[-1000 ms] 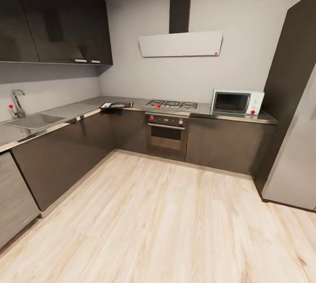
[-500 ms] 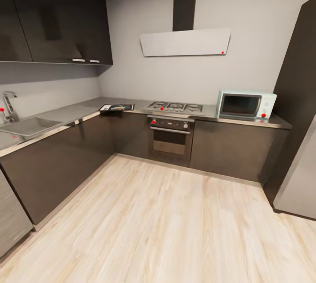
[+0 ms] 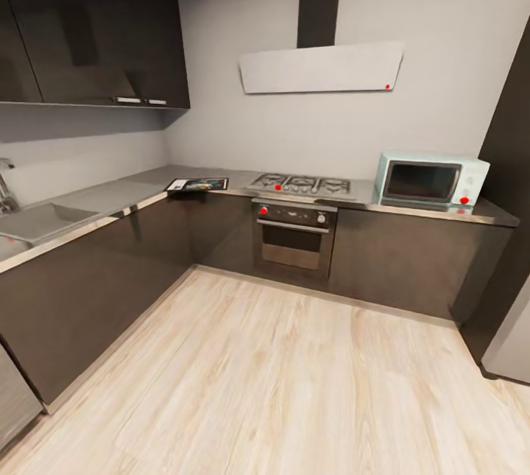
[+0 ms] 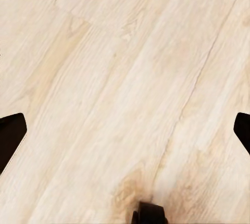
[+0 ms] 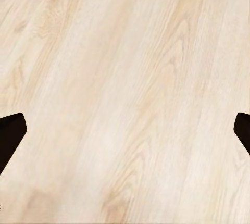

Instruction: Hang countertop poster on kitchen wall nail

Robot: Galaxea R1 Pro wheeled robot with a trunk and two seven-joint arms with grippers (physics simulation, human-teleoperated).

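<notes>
Kitchen view has swung left and closer since a second ago, microwave (image 3: 430, 180) now further right; poster (image 3: 196, 185) lies flat on the countertop (image 3: 110, 197) corner, just left of the hob (image 3: 300, 184). Left gripper (image 4: 125, 130) and right gripper (image 5: 125, 135) hang spread wide over floor (image 3: 280, 379), holding nothing

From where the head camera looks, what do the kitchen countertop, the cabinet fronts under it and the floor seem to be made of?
The kitchen countertop looks like smooth light-grey stone or laminate with a dull sheen; which one is unclear. The cabinet fronts look like dark high-gloss lacquered panels, showing faint reflections. The floor looks like pale wood or wood-look laminate planks, with visible grain and seams.
</notes>
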